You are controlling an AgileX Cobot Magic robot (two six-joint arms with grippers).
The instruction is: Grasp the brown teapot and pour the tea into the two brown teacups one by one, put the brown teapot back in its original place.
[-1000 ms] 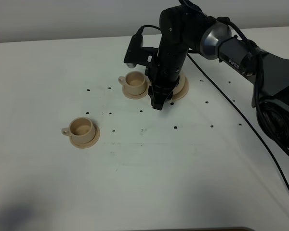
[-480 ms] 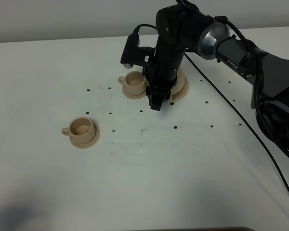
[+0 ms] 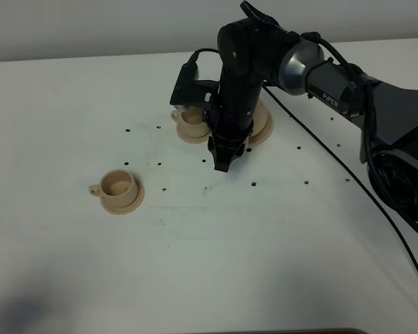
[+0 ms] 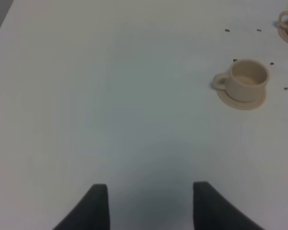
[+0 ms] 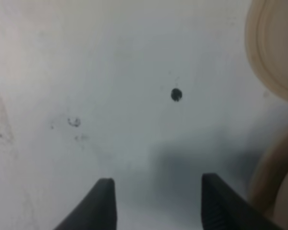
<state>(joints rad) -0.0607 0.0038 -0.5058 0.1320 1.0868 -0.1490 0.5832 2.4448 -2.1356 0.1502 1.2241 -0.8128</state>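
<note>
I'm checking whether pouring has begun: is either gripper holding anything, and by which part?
Nothing is held. The right gripper stands open above the table, with nothing between its fingers, and the left gripper is open and empty too.

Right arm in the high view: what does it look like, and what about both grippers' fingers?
The right arm is black with rounded casings, a silver-grey joint and white PIPER lettering. A thin black cable runs from it over the table. The left gripper and right gripper both have dark tapering fingers.
</note>
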